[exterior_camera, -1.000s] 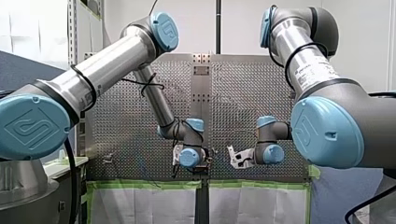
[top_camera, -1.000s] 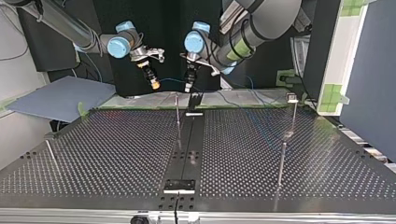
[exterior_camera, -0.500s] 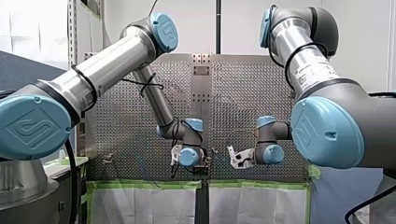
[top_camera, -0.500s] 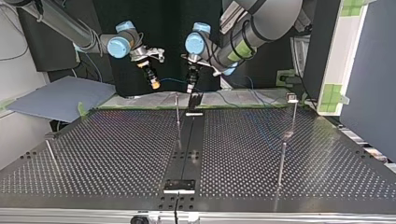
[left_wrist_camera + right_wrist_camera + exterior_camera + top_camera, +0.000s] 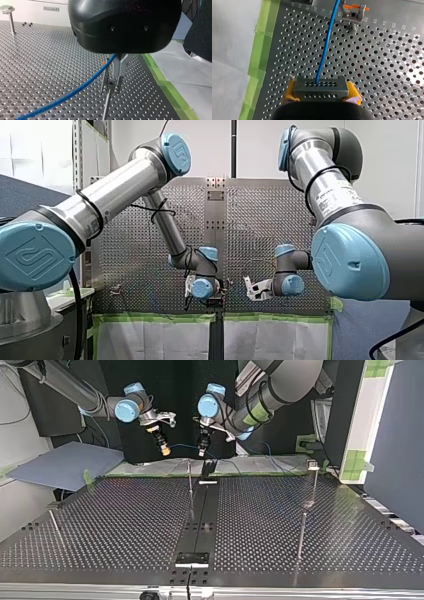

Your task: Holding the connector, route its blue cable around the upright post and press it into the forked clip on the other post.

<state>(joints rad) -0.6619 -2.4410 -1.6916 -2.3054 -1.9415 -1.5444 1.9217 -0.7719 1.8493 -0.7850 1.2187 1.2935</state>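
From the top view's left: a flat blue-grey sheet (image 5: 60,462) lies off the corner of the table (image 5: 125,520), a dark metal plate dotted with even rows of small round holes. A thin metal rod (image 5: 54,525) rises from the plate near that corner.

Next is my right gripper (image 5: 163,450), hanging over the far edge. Its yellow pads (image 5: 289,94) are clamped on the connector (image 5: 321,87), a dark grey rectangular block whose face carries two rows of tiny holes. The blue cable (image 5: 325,47), smooth and round, leaves that face and runs ahead over the plate. It passes just beside a small grey clip (image 5: 354,15) with orange tabs on a short stem. A strip of green tape (image 5: 260,50) edges the plate, with white paper (image 5: 229,62) beyond it.

In the top view the cable spans the gap to my left gripper (image 5: 110,88), which has a glossy black rounded housing and slim bare-metal fingers (image 5: 120,67). The fingers are drawn narrow around the cable, which passes between them near their roots and then sags away across the holes. Right under the fingertips stands a thin upright post (image 5: 106,107) of plain steel.

Toward the top view's right stand two more slender rods. The far one is a block-topped post (image 5: 314,480) with a small square head. The near one is a plain post (image 5: 301,532).
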